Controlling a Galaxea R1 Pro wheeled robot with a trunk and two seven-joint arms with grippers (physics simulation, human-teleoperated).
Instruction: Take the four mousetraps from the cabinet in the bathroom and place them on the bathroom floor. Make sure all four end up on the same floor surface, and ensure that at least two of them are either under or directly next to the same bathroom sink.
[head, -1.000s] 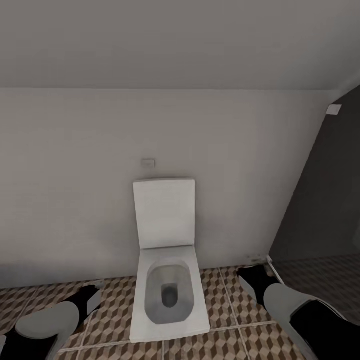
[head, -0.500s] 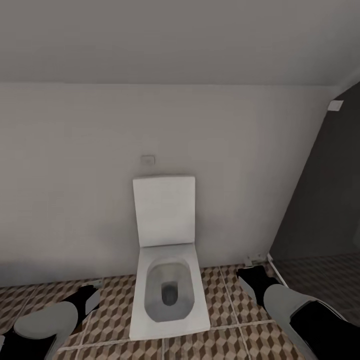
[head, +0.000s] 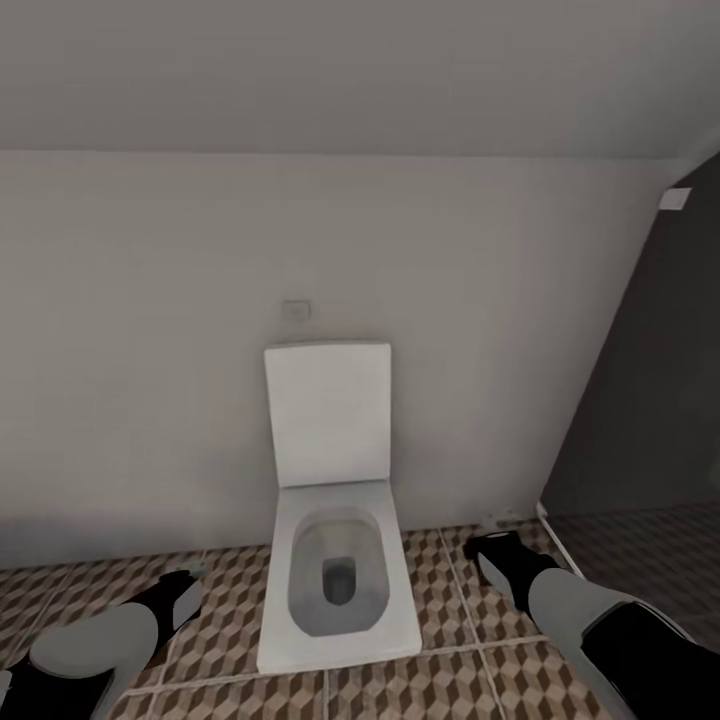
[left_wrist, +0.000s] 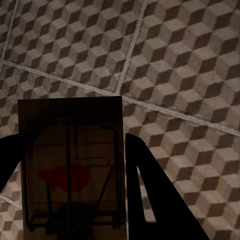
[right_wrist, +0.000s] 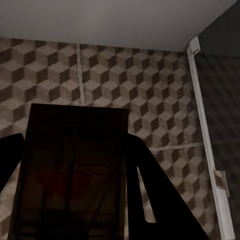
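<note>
Left gripper holding mousetrap, right gripper holding second mousetrap, no legible writing

The whole head view is shifted since a second ago: the white open-lidded toilet, the small wall plate above it and the ceiling line are seen slightly higher, so the camera is tilted down. The things themselves are not moved.

Two mousetraps are showing, one in each gripper, the other; one toilet is standing.
</note>
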